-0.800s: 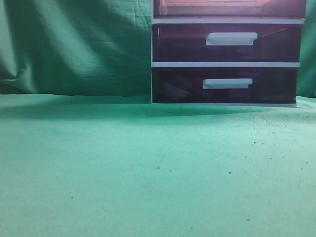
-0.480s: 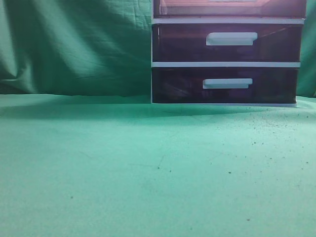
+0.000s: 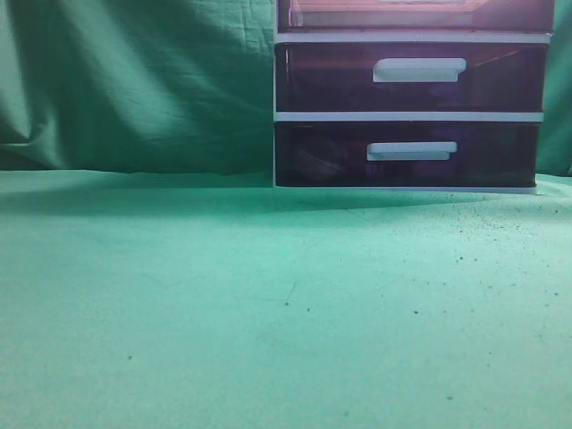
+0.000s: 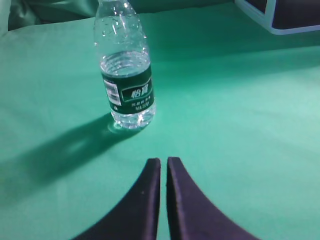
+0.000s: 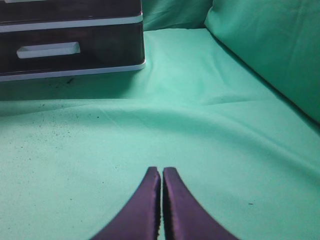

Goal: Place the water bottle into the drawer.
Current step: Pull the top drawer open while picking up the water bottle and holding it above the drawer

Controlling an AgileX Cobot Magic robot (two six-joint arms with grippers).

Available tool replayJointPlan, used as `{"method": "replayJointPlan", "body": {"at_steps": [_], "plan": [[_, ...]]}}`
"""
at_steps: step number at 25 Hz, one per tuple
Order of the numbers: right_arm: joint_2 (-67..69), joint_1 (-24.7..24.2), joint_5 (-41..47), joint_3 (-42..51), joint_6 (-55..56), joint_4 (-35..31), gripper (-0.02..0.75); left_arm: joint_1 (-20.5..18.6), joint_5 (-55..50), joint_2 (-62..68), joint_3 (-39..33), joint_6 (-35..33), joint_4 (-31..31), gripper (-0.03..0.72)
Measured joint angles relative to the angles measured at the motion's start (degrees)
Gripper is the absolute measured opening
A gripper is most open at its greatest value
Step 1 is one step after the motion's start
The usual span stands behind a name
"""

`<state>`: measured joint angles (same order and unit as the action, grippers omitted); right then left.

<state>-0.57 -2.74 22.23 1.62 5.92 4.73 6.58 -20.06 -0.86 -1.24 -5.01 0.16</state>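
Left fingers [image 4: 150, 200] and right fingers [image 5: 145, 210] — dark purple-black, smooth, curved blades tapering to narrow tips — no markings visible.

The bottle [image 4: 126, 75] stands on the cloth [image 4: 240, 125], at eleven o'clock from the left gripper [image 4: 163, 162]. The drawer unit [image 4: 280, 15] sits at one o'clock, well apart.

In the right wrist view, the unit [image 5: 70, 40] lies at eleven o'clock from the right gripper [image 5: 161, 172].

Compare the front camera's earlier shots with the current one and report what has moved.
Nothing visibly changed. The drawer unit stands in the same spot at the back of the green cloth, its two dark drawers shut, and neither arm nor the bottle shows in this view.
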Motion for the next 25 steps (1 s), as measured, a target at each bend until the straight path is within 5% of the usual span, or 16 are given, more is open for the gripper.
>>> {"method": "replayJointPlan", "body": {"at_steps": [13, 17, 19, 25], "plan": [[0.00, 0.00, 0.00, 0.00, 0.00, 0.00, 0.000, 0.00, 31.51, 0.00, 0.00, 0.60, -5.77, 0.000], [0.00, 0.00, 0.00, 0.00, 0.00, 0.00, 0.000, 0.00, 40.23, 0.00, 0.00, 7.43, -6.12, 0.000], [0.00, 0.00, 0.00, 0.00, 0.00, 0.00, 0.000, 0.00, 39.45, 0.00, 0.51, 11.35, -5.70, 0.000], [0.00, 0.00, 0.00, 0.00, 0.00, 0.00, 0.000, 0.00, 15.27, 6.27, 13.88, 15.74, -5.78, 0.000]]}}
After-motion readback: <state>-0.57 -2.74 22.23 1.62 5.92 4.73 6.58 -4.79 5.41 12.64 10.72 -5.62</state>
